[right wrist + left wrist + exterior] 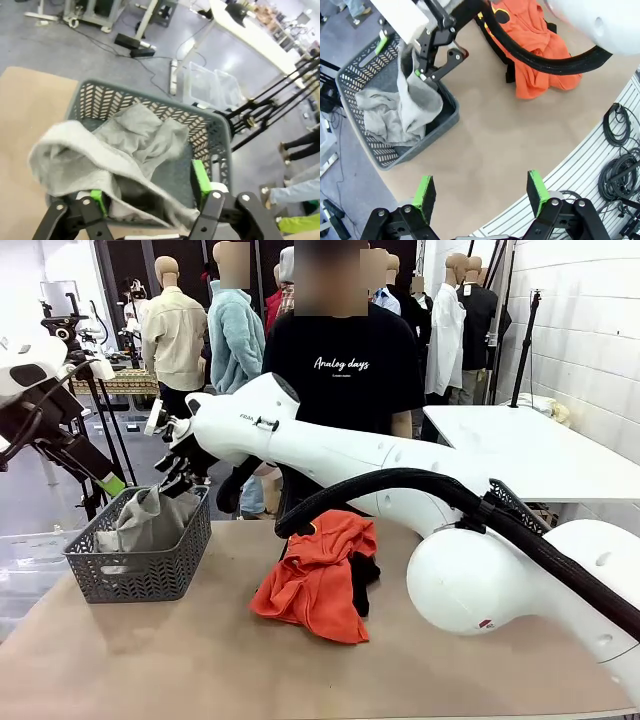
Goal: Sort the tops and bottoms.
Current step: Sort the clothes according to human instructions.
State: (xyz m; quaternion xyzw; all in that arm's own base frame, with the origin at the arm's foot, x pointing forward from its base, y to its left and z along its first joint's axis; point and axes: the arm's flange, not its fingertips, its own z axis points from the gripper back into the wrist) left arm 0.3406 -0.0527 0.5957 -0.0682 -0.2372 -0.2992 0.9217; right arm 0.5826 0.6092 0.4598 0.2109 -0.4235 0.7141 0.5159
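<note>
- Your right pincer is above the grey basket, which the right arm has reached by crossing the worktop from the right side to the left.
- Its fingers are spread. A fold of the grey top lies loosely between them, and the green pads are not pressed onto it.
- You'll find the grey top mostly inside the basket, crumpled on the bottom. One fold rises toward the right pincer and stays clear of the rim on the side facing the middle of the worktop.
- The basket sits on the left part of the worktop, close to the left edge.
- Your left pincer is spread wide with nothing between its fingers. It hangs above the worktop's edge, looking down on the basket and the bare surface beside it.
- The orange-red top lies crumpled in a heap at about the middle of the worktop, apart from the basket.
- A black garment lies under that heap and touches it, showing at the heap's right edge. How much of it lies beneath you cannot tell.
- The right arm's black hose runs above the heap's far side.
- A person in a black T-shirt with white script stands at the far side of the worktop, behind the right arm.
</note>
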